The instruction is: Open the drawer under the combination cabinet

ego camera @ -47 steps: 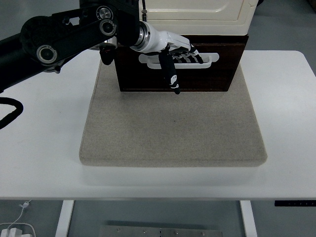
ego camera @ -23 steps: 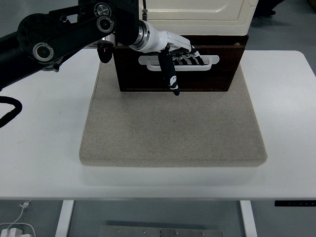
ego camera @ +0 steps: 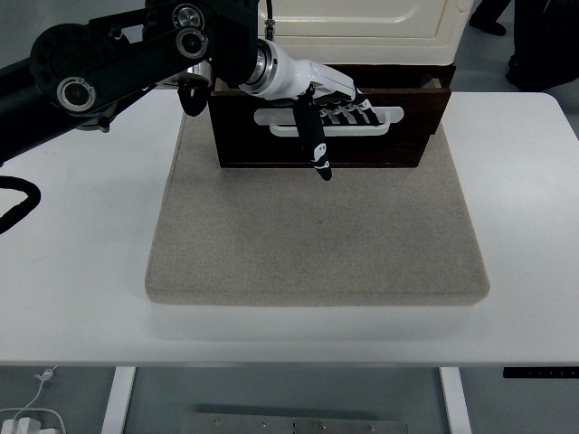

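Drawer [ego camera: 330, 131] at the far edge of the grey mat [ego camera: 317, 235], under the cream cabinet [ego camera: 362, 23], inside hidden, left hand [ego camera: 330, 95] curled around its white handle [ego camera: 330, 117], thumb pointing down.

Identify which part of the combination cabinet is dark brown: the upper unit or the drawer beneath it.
The drawer beneath is dark brown, with a white handle; the upper unit is cream.
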Motion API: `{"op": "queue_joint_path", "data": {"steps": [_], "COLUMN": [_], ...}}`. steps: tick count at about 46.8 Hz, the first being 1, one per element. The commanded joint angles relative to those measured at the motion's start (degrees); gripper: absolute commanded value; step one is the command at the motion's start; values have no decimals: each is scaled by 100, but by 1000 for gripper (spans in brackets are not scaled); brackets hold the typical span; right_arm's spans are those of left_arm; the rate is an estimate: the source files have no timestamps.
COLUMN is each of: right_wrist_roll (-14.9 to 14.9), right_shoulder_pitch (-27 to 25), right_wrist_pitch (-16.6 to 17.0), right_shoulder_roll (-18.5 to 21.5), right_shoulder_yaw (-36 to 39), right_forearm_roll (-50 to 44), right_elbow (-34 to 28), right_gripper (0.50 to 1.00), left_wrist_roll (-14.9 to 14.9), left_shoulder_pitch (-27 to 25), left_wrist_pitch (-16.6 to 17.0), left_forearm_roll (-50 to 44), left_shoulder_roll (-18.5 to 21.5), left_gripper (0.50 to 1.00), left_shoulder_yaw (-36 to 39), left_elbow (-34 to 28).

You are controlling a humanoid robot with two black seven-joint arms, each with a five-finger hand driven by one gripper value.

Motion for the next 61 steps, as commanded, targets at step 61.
{"op": "queue_joint_path", "data": {"steps": [61], "right_wrist_roll": [0], "right_shoulder_pitch": [0], "right_wrist_pitch": [-8], "right_shoulder_roll": [0], "right_shoulder_yaw": [0], "right_forearm_roll": [-1], "right_elbow": [0], "right_gripper": [928], "left_wrist_roll": [0], "left_shoulder_pitch": [-26], "left_wrist_pitch": [-286], "left_forearm_roll": [-369], "left_shoulder_roll": [102], "left_gripper": [1000], "left_shoulder_yaw": [-201], "left_elbow": [-176]}}
